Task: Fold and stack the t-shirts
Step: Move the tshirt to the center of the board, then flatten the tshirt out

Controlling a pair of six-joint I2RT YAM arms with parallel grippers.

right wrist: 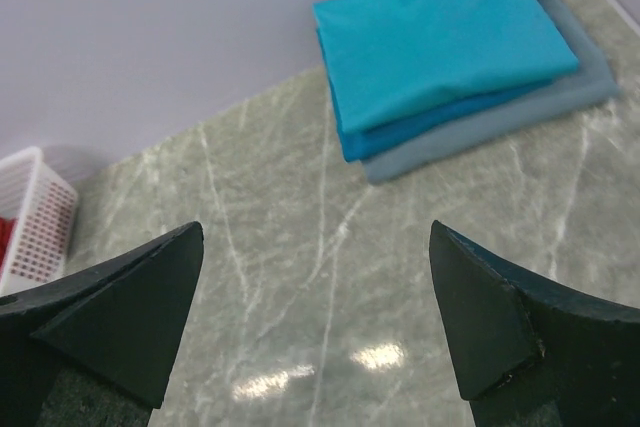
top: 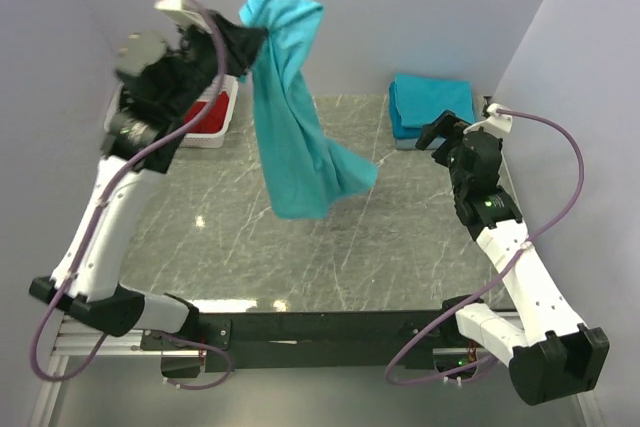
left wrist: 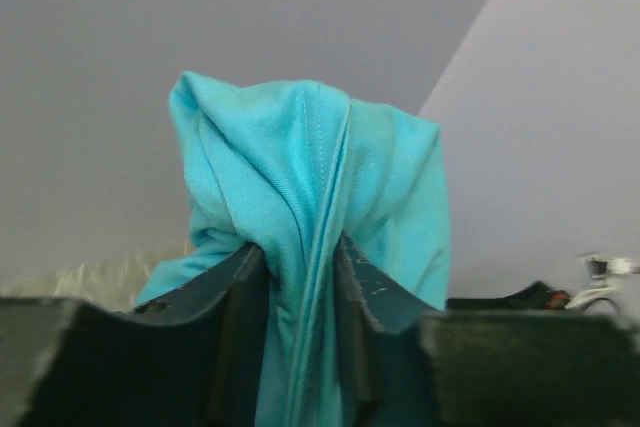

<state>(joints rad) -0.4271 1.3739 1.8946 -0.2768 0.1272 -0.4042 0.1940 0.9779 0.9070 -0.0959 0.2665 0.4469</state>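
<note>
A turquoise t-shirt [top: 295, 137] hangs bunched in the air over the back left of the marble table, its lower end just above the tabletop. My left gripper [top: 250, 42] is raised high and shut on the t-shirt's top. In the left wrist view the fabric [left wrist: 300, 147] fills the narrow gap between the two fingers of the left gripper [left wrist: 300, 247]. A stack of folded t-shirts [top: 432, 105] lies at the back right corner. My right gripper [top: 440, 132] hovers just in front of that stack, open and empty. The right wrist view has the right gripper [right wrist: 315, 232] over bare marble, the stack [right wrist: 440, 37] beyond it.
A white basket [top: 215, 117] with something red inside stands at the back left, partly behind the left arm; its corner [right wrist: 30, 207] shows in the right wrist view. Walls close the table in at the back and both sides.
</note>
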